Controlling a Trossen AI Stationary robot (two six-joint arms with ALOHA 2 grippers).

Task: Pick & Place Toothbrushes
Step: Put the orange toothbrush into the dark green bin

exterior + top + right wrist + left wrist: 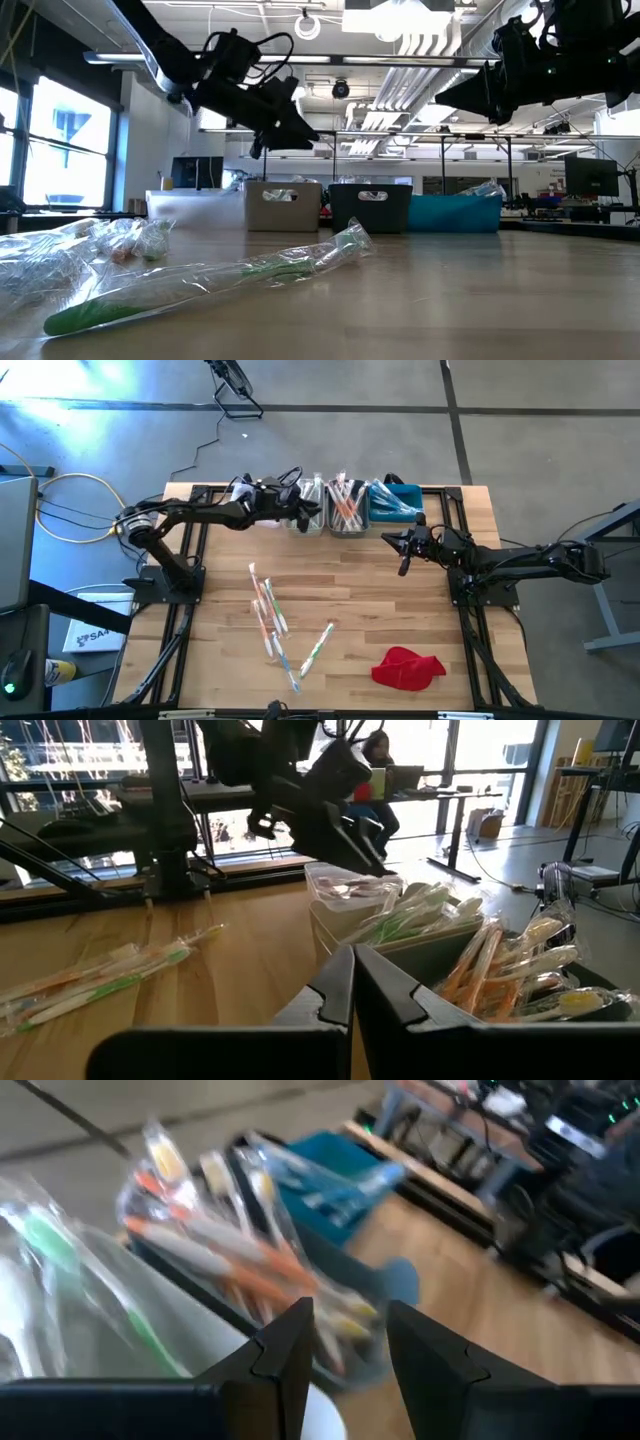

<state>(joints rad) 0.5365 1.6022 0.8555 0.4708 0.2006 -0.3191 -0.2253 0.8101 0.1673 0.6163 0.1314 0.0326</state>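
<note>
Several wrapped toothbrushes lie flat mid-table, a blue one nearest the front; the low view shows a green one up close. More toothbrushes stand in the bins at the far edge: beige, grey and blue. My left gripper hovers open above the beige and grey bins; its wrist view shows nothing between the fingers. My right gripper is shut and holds nothing. It hangs in the air just in front of the blue bin.
A red cloth lies near the table's front right. A fourth, white bin sits left of the beige one. Bare wood stretches between the loose toothbrushes and the bins. A person sits in the room beyond the table.
</note>
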